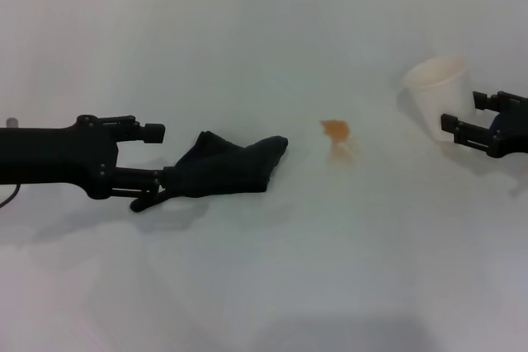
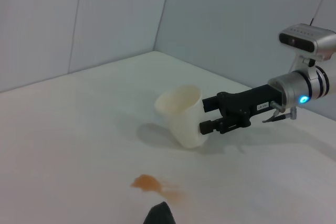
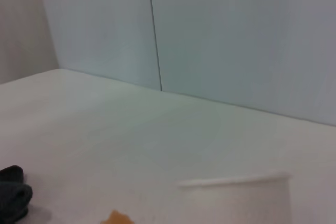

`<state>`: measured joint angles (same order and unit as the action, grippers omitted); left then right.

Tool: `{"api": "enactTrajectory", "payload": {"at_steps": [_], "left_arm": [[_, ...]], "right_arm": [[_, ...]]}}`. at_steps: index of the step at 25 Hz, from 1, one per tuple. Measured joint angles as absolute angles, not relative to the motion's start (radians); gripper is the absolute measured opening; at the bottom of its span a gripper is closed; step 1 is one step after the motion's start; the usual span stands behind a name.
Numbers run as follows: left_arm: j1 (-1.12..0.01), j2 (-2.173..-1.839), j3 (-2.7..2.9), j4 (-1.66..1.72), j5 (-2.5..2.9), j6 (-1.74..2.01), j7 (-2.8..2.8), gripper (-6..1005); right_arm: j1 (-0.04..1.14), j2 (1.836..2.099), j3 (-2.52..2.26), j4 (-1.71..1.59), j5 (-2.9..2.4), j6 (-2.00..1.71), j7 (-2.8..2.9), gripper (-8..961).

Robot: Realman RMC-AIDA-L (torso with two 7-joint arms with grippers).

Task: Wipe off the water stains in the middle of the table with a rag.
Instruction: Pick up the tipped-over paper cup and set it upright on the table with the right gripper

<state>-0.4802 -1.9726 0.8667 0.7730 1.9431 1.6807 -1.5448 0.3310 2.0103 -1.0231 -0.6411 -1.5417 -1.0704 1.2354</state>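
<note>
Fingers of the left gripper (image 1: pixel 157 158) stand spread over the near-left end of the rag (image 1: pixel 224 166), with only bare table showing between them. Out from there, the rag lies crumpled on the table (image 1: pixel 264 286), its pointed corner reaching right toward the water stains (image 1: pixel 337 131) but stopping short, a strip of bare white between them. A tip of the dark cloth (image 2: pixel 160 215) also shows in the left wrist view, just near of the orange-brown blot (image 2: pixel 148 182). The left arm stretches in low from the left edge.

Fingers of the right gripper (image 1: pixel 459 128) are parted, one on each side of a pale cup (image 1: pixel 436 92) standing at the far right; in the left wrist view they (image 2: pixel 207 114) touch the cup's (image 2: pixel 184 114) side, and the cup leans slightly. The stains lie in the middle of the table, between rag and cup, closer to the rag. In the right wrist view the blot (image 3: pixel 116 217) and the cup rim (image 3: pixel 233 181) appear low in the picture, the rag (image 3: pixel 13 198) at the edge.
</note>
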Motion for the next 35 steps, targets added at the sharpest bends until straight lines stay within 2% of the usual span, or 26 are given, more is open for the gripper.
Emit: {"api": "enactTrajectory", "payload": {"at_steps": [21,26,35], "left_arm": [[-0.478,-1.973,0.867,0.773,1.947,1.682,-1.545,848],[-0.475,-1.973,0.867,0.773,1.946,1.682,-1.545,848],[-0.472,-1.973,0.867,0.773,1.941,1.684,-1.546,848]], "right_arm": [[0.325,2.007,-1.023,-0.617,-1.545,-1.085,1.231,677],[0.312,2.007,-1.023,-0.629,-1.544,-1.093,1.235,844],[0.224,2.006,-1.022,-0.711,-1.54,-1.175,1.243,874]]}}
